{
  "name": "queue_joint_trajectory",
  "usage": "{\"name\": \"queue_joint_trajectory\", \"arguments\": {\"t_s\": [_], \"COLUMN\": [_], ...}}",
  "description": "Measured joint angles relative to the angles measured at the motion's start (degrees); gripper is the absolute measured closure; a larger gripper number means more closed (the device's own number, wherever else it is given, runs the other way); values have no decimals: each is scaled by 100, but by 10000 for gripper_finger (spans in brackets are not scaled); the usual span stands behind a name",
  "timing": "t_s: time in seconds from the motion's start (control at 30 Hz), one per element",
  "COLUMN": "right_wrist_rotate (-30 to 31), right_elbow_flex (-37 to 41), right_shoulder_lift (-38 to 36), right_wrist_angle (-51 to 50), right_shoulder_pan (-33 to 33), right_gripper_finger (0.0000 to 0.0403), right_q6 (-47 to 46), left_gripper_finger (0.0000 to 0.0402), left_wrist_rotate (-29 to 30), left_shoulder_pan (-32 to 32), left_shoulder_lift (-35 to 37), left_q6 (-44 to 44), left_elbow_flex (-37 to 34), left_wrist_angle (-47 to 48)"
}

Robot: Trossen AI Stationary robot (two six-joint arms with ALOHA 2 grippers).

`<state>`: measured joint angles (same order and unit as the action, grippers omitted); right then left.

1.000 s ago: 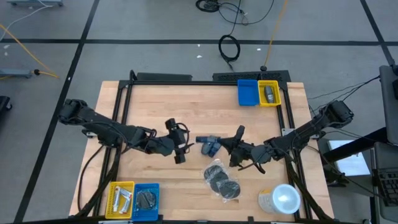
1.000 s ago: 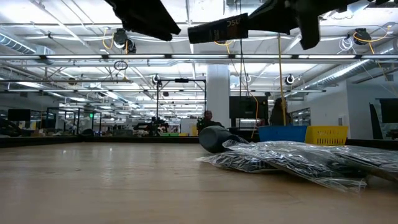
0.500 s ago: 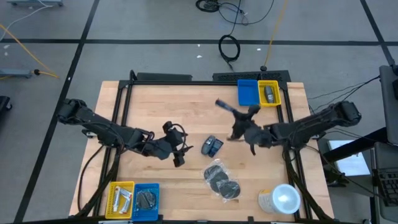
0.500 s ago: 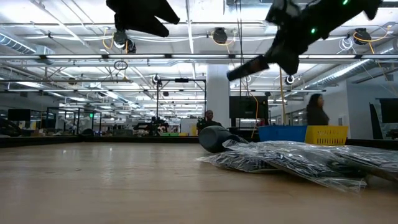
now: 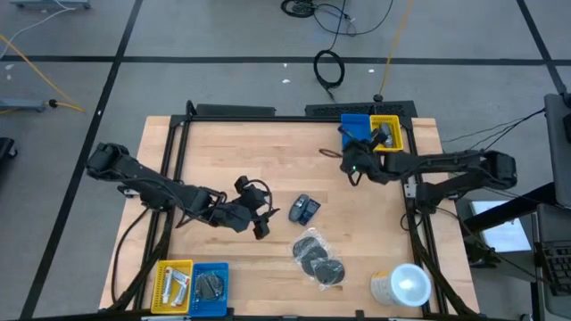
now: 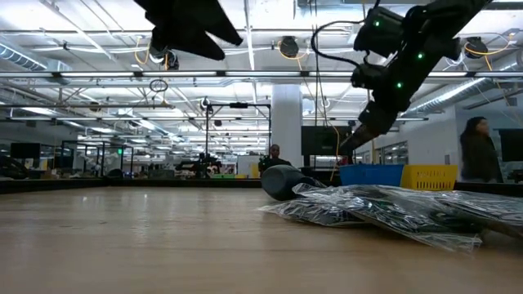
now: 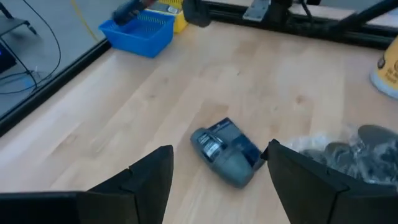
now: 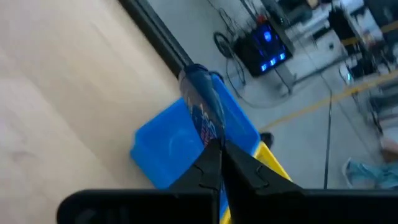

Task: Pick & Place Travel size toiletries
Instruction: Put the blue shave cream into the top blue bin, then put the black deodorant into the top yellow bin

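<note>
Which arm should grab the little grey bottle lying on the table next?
Left. The left gripper hangs open above the table to the side of the grey bottle, angled toward it. The right gripper is off by the blue bin, shut on a blue item.

One camera looks straight down on my worktop (image 5: 232, 152); another sits level at its surface; both wrist cameras see the blue bin (image 7: 140, 31).
</note>
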<state>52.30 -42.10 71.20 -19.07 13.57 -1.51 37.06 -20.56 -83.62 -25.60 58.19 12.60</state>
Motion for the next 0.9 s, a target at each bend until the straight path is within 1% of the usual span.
{"name": "queue_joint_trajectory", "arguments": {"t_s": [0.17,0.27,0.47,0.67,0.9], "right_wrist_rotate": [-13,-92,-738,-763,-760], "right_elbow_flex": [2,-2,0,0,0], "right_shoulder_lift": [82,136,329,428,426], "right_wrist_angle": [-131,-124,-144,-123,57], "right_shoulder_pan": [428,622,950,1011,984], "right_gripper_finger": [403,403,399,367,311], "right_q6": [-364,-401,-390,-532,-379], "left_gripper_finger": [144,144,144,144,144], "left_wrist_rotate": [17,26,22,21,21], "left_shoulder_pan": [42,42,40,40,40], "left_shoulder_lift": [-43,-43,-43,-43,-43], "left_q6": [-25,-49,-49,-58,-68], "left_elbow_flex": [9,9,9,9,9], "left_wrist_angle": [-86,-93,-87,-87,-90]}}
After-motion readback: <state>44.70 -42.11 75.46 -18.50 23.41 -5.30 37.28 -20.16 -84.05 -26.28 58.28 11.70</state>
